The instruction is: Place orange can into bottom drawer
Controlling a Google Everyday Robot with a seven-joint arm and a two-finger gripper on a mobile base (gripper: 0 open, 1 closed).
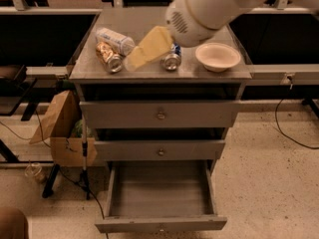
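Observation:
The orange can (108, 57) lies on its side on the cabinet top at the left, silver end toward the front. My gripper (131, 62), a tan-covered hand on a white arm, hangs over the cabinet top just right of the orange can, between it and the Pepsi can (172, 59). It holds nothing that I can see. The bottom drawer (159, 190) is pulled open below, with a bare grey interior.
A clear plastic bottle (115, 40) lies behind the orange can. A pale bowl (218, 57) sits at the right of the top. The two upper drawers (160, 115) are partly open. A cardboard box (60, 128) and cables stand on the floor at the left.

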